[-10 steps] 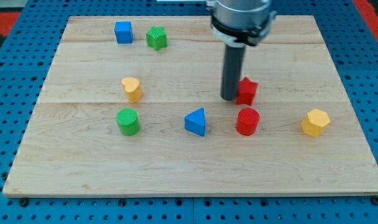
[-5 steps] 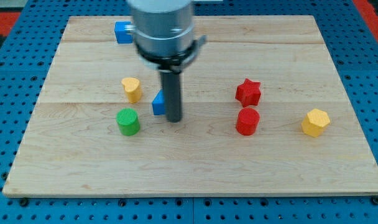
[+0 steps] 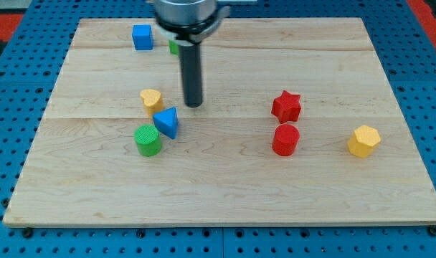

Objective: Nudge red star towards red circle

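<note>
The red star (image 3: 286, 106) lies right of the board's centre, just above the red circle (image 3: 285, 140), with a narrow gap between them. My tip (image 3: 193, 104) stands on the board well to the left of both, about a third of the board's width from the star. It is just up and right of the blue triangle (image 3: 167, 122) and right of the yellow heart (image 3: 152, 102).
The green cylinder (image 3: 148, 140) sits next to the blue triangle's lower left. A blue cube (image 3: 142, 36) is at the top left, a green block (image 3: 173, 47) is mostly hidden behind the rod, and a yellow hexagon (image 3: 363, 140) is at the right.
My tip went from beside the red star leftward across the board, pushing the blue triangle left to beside the green cylinder, then moved up. The red star sits slightly right of before.
</note>
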`<state>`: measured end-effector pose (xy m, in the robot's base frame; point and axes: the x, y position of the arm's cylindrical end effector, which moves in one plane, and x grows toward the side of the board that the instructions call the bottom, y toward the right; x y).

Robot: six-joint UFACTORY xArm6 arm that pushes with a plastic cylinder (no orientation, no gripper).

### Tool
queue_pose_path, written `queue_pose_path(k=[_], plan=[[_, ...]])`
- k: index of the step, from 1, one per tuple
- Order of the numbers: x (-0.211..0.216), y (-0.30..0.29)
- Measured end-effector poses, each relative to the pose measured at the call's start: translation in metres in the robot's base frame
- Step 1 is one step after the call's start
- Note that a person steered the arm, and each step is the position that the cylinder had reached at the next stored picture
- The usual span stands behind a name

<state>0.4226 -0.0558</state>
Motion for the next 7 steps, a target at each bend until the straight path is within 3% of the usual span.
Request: queue_pose_path(k=[1, 2, 3, 4, 5, 6, 7], plan=[[0.015, -0.003], [-0.041, -0.014], [-0.054, -0.070], [-0.029, -0.093], [-0.024, -0.041], [-0.062, -0.022], [-0.081, 0.091]])
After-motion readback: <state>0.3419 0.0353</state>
